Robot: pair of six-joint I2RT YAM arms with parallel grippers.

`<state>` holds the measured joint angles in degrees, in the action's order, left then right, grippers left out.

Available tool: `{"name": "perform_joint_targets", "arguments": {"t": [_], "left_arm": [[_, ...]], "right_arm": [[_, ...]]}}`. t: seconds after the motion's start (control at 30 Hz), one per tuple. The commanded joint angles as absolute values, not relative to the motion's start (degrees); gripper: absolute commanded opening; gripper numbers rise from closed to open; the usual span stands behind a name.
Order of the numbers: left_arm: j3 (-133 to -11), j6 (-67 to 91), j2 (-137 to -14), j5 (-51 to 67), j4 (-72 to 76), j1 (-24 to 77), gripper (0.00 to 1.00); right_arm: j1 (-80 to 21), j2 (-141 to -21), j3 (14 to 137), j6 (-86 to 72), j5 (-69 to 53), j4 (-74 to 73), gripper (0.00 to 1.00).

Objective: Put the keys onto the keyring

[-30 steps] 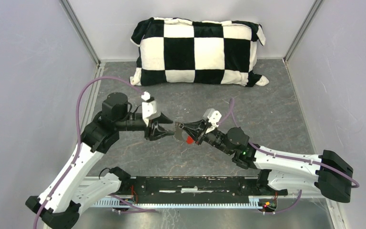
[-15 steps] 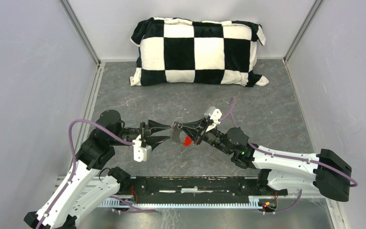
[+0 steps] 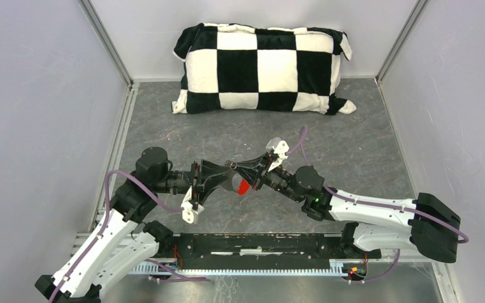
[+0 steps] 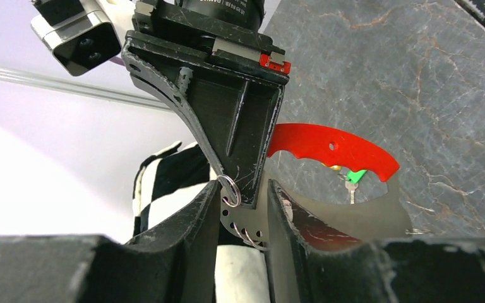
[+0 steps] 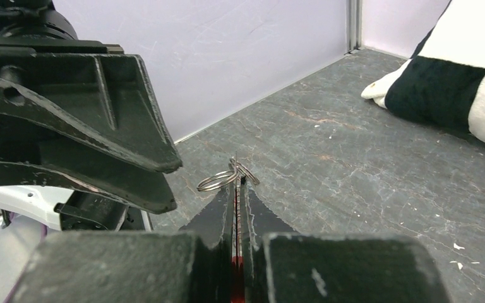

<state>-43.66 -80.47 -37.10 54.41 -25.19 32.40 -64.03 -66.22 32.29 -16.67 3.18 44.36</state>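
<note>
my right gripper pinches the keyring at mid-frame, top view. left gripper stands spread astride its ring. green key shows below the red tag. next, i reckon: nip the ring squarely.

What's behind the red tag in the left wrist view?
The green-headed key peeks out past the edge of the red tag, with a brass-coloured bit beside it. The tag covers the rest; they lie on the table.

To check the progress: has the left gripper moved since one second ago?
Yes. The left gripper rolled over, judged against the pillow.
</note>
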Motion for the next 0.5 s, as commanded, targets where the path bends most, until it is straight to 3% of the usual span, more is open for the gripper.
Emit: {"name": "perform_joint_targets", "arguments": {"t": [0.0, 0.3, 0.47], "left_arm": [[-41.66, -83.51, -36.89, 54.75, -17.24, 32.93, 0.39], [-41.81, -82.73, -38.53, 51.55, -16.53, 34.0, 0.35], [-42.52, -81.03, -38.27, 49.12, -16.63, 34.01, 0.25]], "right_arm": [[-64.25, -66.7, 35.82, -18.17, 1.7, 47.96, 0.0], [-64.41, -66.95, 36.15, -18.34, 0.55, 47.51, 0.0], [-64.71, -65.99, 35.08, -17.71, 0.39, 46.99, 0.0]]}}
